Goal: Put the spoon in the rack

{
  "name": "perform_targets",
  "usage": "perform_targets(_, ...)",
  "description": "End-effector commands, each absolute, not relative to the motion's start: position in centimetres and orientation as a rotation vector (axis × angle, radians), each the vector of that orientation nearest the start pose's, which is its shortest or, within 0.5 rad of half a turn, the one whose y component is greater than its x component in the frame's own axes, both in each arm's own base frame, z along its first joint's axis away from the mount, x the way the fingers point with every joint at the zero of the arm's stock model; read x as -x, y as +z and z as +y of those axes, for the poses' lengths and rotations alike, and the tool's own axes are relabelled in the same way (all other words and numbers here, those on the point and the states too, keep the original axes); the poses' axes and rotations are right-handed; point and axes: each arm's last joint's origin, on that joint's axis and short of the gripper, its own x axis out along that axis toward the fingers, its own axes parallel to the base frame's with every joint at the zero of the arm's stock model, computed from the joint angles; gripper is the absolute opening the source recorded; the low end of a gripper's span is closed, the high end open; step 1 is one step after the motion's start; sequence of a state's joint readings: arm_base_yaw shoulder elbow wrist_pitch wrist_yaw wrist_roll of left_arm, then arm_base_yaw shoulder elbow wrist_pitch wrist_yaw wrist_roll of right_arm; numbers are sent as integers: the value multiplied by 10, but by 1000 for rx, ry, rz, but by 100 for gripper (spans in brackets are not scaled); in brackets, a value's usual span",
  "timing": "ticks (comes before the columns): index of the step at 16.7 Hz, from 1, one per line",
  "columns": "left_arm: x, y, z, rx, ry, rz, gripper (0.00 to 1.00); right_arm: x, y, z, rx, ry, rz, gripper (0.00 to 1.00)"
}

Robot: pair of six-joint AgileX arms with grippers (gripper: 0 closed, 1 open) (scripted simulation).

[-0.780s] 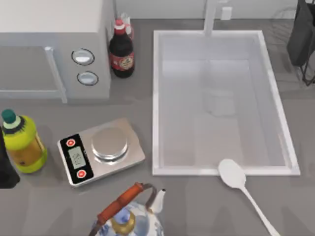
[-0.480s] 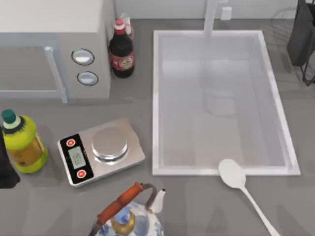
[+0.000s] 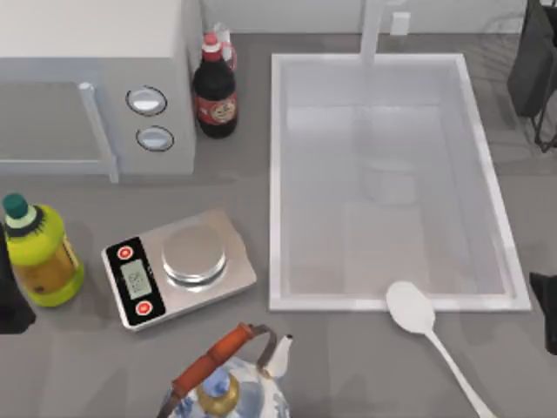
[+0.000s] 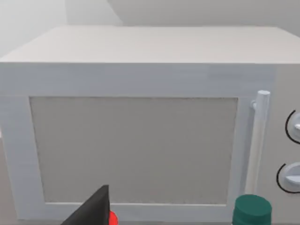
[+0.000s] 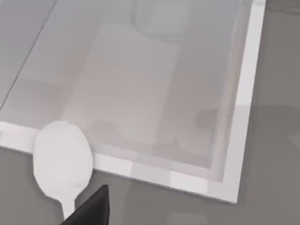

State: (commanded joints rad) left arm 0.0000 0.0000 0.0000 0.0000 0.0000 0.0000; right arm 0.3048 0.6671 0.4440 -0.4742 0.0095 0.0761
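Task barely started. Spoon (image 3: 419, 324) flat on the counter, near side, right of centre: bowl touching the near rim of the sink basin (image 3: 277, 183), handle running toward the near right corner. Untouched, nothing gripping it.

Rack (image 3: 533, 65) at the far right corner, beyond the basin's far right end, well apart from the spoon. Dark slab part visible, wires faint beside it.

Right gripper (image 3: 546, 300) at the right edge, level with the basin's near rim, near the spoon but apart from it. Right wrist view: spoon bowl just ahead of a dark fingertip (image 5: 89, 208). Released or clenched: cannot tell.

Left gripper (image 3: 10, 296) parked at the left edge beside the yellow bottle (image 3: 36, 252), facing the microwave (image 4: 140, 122). Finger state: cannot tell.

Remaining, by judgement: reach, grasp the handle, lift, carry far and right past the basin, place in rack. All steps still to do.
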Motion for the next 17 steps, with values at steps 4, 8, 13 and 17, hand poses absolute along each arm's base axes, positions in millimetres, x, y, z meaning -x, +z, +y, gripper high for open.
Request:
perform_targets(4, -106, 160, -1, 0, 0, 0, 100, -168, 204, 82, 146, 337, 1093, 100)
perform_targets(8, -106, 160, -1, 0, 0, 0, 100, -186, 201, 121, 279, 370, 1349, 100)
perform_targets(13, -106, 160, -1, 0, 0, 0, 100, -195, 195, 149, 385, 372, 1491, 100)
perform_targets(17, -106, 160, -1, 0, 0, 0, 100, -195, 195, 150, 388, 372, 1494, 100)
